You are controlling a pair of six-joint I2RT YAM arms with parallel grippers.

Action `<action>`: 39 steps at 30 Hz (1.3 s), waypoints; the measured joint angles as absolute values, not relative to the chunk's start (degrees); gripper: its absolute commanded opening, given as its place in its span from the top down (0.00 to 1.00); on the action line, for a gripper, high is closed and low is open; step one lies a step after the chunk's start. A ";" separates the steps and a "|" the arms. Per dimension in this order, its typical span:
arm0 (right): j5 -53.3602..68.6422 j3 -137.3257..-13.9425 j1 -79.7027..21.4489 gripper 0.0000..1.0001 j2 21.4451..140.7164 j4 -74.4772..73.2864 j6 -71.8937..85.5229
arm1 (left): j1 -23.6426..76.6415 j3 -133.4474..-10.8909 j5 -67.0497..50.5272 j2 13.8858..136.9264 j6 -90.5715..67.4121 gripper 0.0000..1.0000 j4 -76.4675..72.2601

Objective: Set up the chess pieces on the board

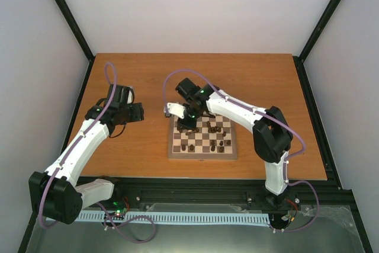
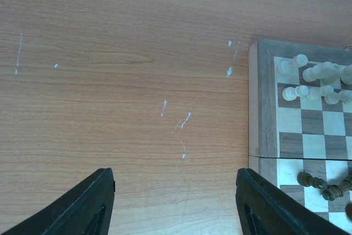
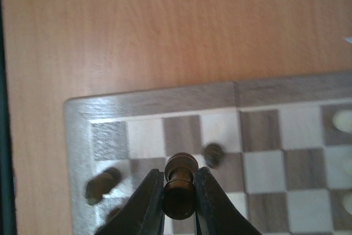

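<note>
Our right jaws are clamped on a dark piece [image 3: 180, 188], upright over the board [image 3: 165, 98] near its corner, close to other dark pieces [image 3: 213, 155]. We should lower it straight onto a free square, clear of neighbours. Our left jaws gape wide and empty over the desk [image 2: 110, 81].

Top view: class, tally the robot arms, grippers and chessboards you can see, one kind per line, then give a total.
Robot arms: 2, left arm and right arm
Grippers: 2, left gripper and right gripper
Chessboards: 1, the board
Total: 5
</note>
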State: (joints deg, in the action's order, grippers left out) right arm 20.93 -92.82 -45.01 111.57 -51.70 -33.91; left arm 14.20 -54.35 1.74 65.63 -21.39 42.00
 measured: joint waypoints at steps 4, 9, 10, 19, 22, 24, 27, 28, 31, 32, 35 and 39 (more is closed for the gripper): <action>21.87 -92.29 -48.69 0.88 111.59 -52.27 -34.94 | 14.17 -54.35 4.86 65.63 -21.71 0.34 42.28; 22.81 -91.83 -52.10 0.88 111.90 -53.41 -36.01 | 13.85 -54.35 8.36 65.60 -22.74 0.32 43.20; 22.87 -91.77 -52.51 0.88 112.05 -53.60 -36.21 | 13.69 -54.35 8.64 65.60 -22.94 0.32 43.27; 21.37 -91.33 -54.54 0.88 114.83 -54.48 -37.01 | 13.13 -54.33 11.53 64.93 -23.77 0.29 43.42; 20.93 -91.29 -54.70 0.87 115.72 -54.50 -37.04 | 13.10 -54.33 12.67 64.86 -24.01 0.29 43.48; 20.32 -91.09 -54.74 0.87 116.25 -54.52 -37.01 | 13.10 -54.33 12.86 64.86 -24.03 0.29 43.53; 19.64 -90.94 -54.78 0.87 116.66 -54.48 -37.04 | 13.10 -54.33 12.95 64.86 -24.05 0.29 43.55; 19.44 -90.89 -54.78 0.87 116.71 -54.48 -37.01 | 13.13 -54.33 12.97 64.86 -24.03 0.29 43.55; 18.98 -90.78 -54.78 0.87 116.77 -54.46 -37.01 | 13.10 -54.33 13.13 64.86 -24.03 0.29 43.57; 18.96 -90.78 -54.78 0.87 116.81 -54.43 -37.01 | 13.10 -54.33 13.13 64.86 -24.03 0.29 43.57; 18.85 -90.78 -54.78 0.87 117.19 -54.41 -37.01 | 13.10 -54.33 13.13 64.86 -24.03 0.29 43.57; 18.81 -90.72 -54.78 0.87 117.51 -54.37 -36.99 | 13.10 -54.33 13.08 64.86 -24.03 0.29 43.57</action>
State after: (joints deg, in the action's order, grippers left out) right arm 18.81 -90.72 -54.78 117.51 -54.37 -36.99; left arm 13.10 -54.33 13.08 64.86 -24.03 43.57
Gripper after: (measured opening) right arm 0.132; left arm 0.710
